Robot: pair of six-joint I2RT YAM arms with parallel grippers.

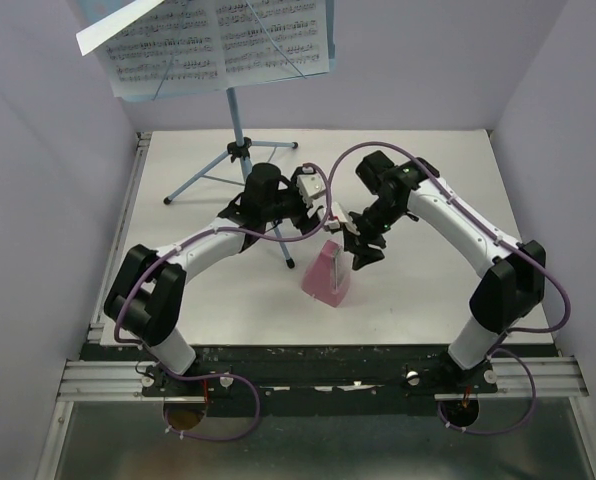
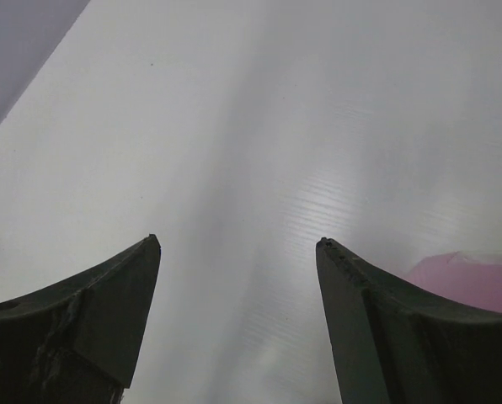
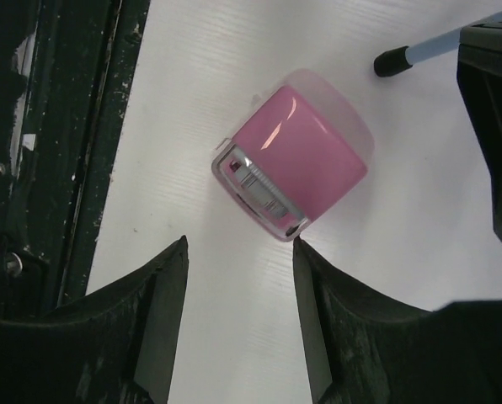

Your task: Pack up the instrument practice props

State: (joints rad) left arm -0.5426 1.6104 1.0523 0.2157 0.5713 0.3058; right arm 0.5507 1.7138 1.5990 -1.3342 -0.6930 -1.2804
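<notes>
A pink wedge-shaped metronome (image 1: 327, 277) stands on the white table, near the middle. From above in the right wrist view the metronome (image 3: 297, 160) sits just beyond my open right gripper (image 3: 238, 244); a pink corner shows in the left wrist view (image 2: 470, 282). My right gripper (image 1: 362, 243) hangs above and right of it. My left gripper (image 1: 313, 215) is open and empty (image 2: 238, 244), just behind the metronome. The light-blue music stand (image 1: 236, 140) stands at the back left, its desk holding white sheet-music pages (image 1: 213, 42). One stand foot (image 3: 392, 61) shows in the right wrist view.
The stand's tripod legs (image 1: 193, 185) spread over the back left of the table; one leg (image 1: 283, 258) reaches beneath my left arm. Lilac walls (image 1: 48, 200) close in the table on three sides. A black rail (image 1: 318, 360) runs along the near edge.
</notes>
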